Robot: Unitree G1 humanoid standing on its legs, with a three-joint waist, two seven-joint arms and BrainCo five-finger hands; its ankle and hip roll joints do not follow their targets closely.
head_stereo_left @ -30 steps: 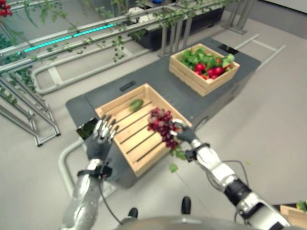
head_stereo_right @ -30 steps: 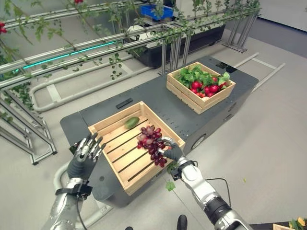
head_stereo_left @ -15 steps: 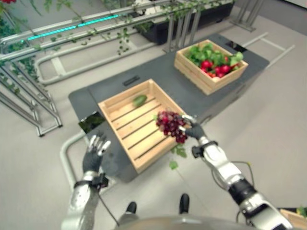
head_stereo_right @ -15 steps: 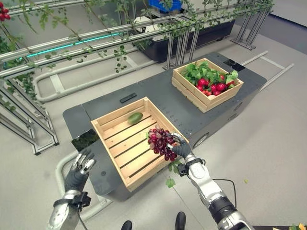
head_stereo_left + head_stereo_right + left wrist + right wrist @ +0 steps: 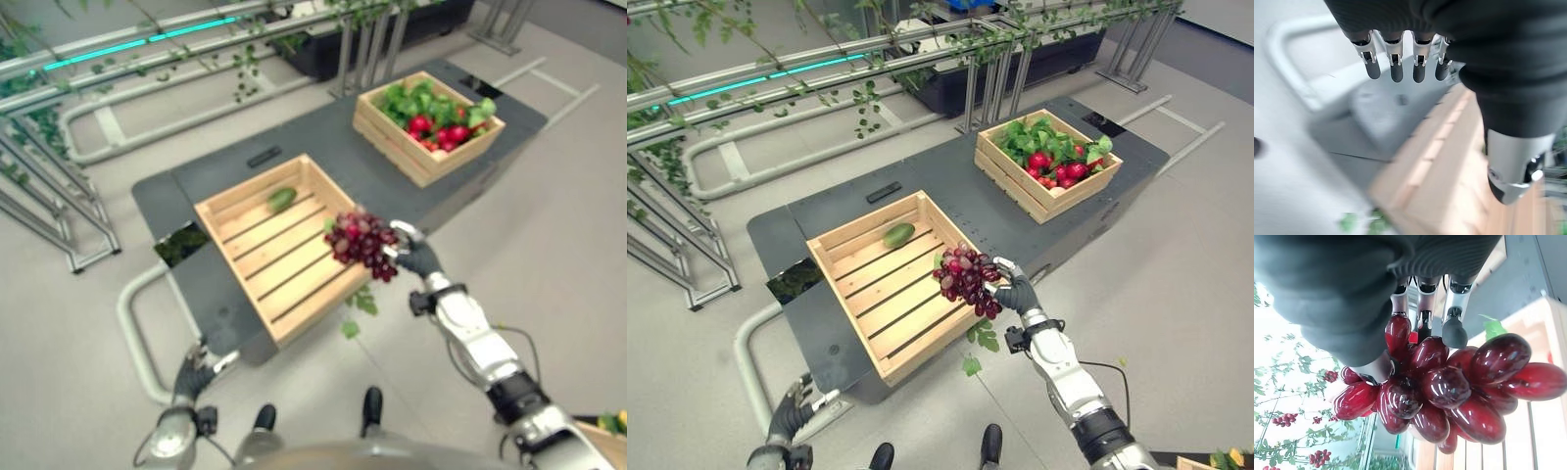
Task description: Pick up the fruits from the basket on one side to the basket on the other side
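My right hand (image 5: 1021, 293) is shut on a bunch of dark red grapes (image 5: 967, 277), holding it in the air over the right front corner of the near wooden crate (image 5: 884, 284). In the right wrist view the grapes (image 5: 1444, 391) hang against the curled fingers (image 5: 1453, 330). A green fruit (image 5: 281, 199) lies at the far end of that crate. The far crate (image 5: 1048, 162) holds red fruits among green leaves. My left hand (image 5: 790, 416) hangs low by the table's front left corner, with its fingers (image 5: 1396, 63) straight and nothing in it.
Both crates stand on a dark grey table (image 5: 950, 181). A grey tube rail (image 5: 749, 348) curves round its left end. Metal frames with leafy vines (image 5: 823, 73) run behind. Loose green leaves (image 5: 978, 343) lie on the floor by the table.
My left hand has dropped from beside the near crate down to the table's front corner. The right hand has carried the grapes a little to the right, off the crate's middle.
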